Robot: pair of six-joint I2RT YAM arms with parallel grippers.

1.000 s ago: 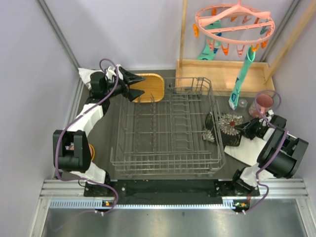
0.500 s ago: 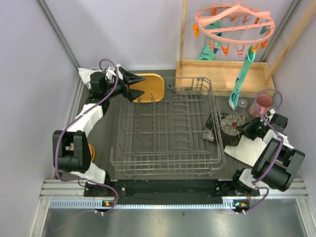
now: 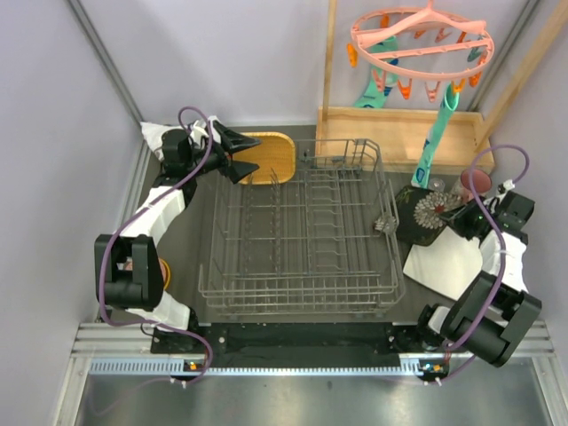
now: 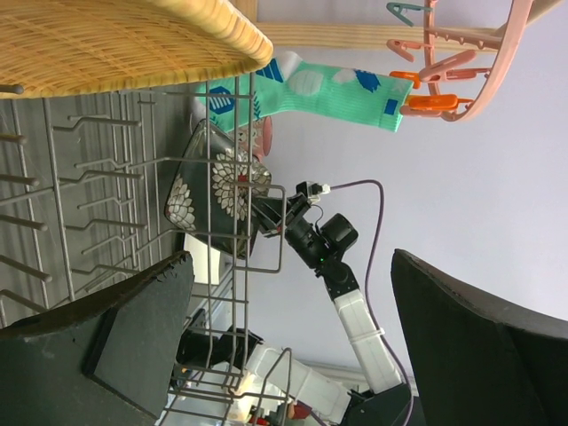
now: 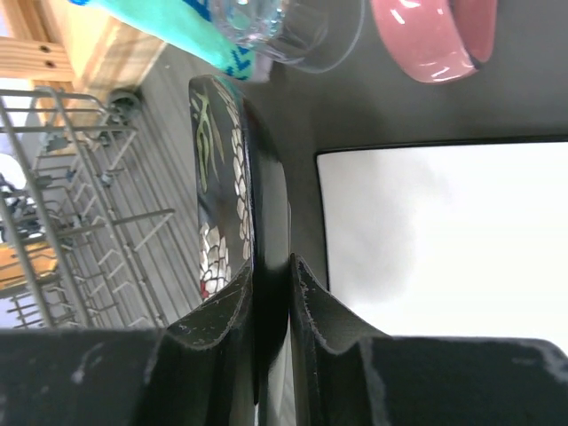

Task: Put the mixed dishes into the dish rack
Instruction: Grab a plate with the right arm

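My right gripper (image 3: 454, 219) is shut on the rim of the black floral square plate (image 3: 422, 211), which is tipped up on edge just right of the dish rack (image 3: 302, 232). In the right wrist view both fingers (image 5: 222, 315) pinch the floral plate (image 5: 232, 169) edge-on. Behind them stand the pink cup (image 5: 435, 35) and the small clear glass (image 5: 288, 27). My left gripper (image 3: 255, 161) hangs open over the near edge of the yellow wooden plate (image 3: 277, 155) at the rack's back left corner. Nothing is between its fingers (image 4: 133, 342).
A white board (image 3: 446, 262) lies under my right arm. The light wooden tray (image 3: 399, 133) stands behind the rack. Teal socks (image 3: 433, 146) hang low from the pink peg hanger (image 3: 422, 40), close to the cup (image 3: 476, 182) and glass (image 3: 437, 185).
My right gripper has lifted the floral plate, tipped it up on edge and drawn it back and to the right. The left arm has not moved.
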